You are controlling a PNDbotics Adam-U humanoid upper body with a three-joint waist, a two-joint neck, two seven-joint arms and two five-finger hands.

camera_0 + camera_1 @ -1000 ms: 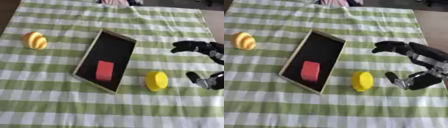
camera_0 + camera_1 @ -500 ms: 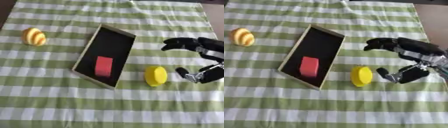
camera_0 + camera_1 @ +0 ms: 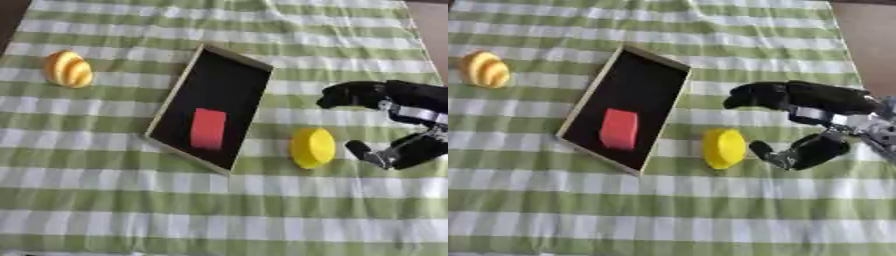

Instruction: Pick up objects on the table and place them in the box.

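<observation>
A shallow wooden box (image 3: 169,104) with a black floor lies tilted at the centre of the green checked cloth. A red block (image 3: 208,128) rests inside it. A yellow round object (image 3: 312,147) lies on the cloth just right of the box. My right hand (image 3: 820,107) comes in from the right, open, fingers spread above the yellow object and thumb (image 3: 780,155) low beside it, a small gap between them. An orange striped object (image 3: 68,69) sits far left. My left hand shows in neither view.
The checked cloth (image 3: 219,210) covers most of the table, with bare cloth in front of the box and along the far side. A brown strip of table (image 3: 868,40) shows at the upper right edge.
My right hand has moved left toward the yellow object, closing the gap. The whole picture has also shifted as the head moved.
</observation>
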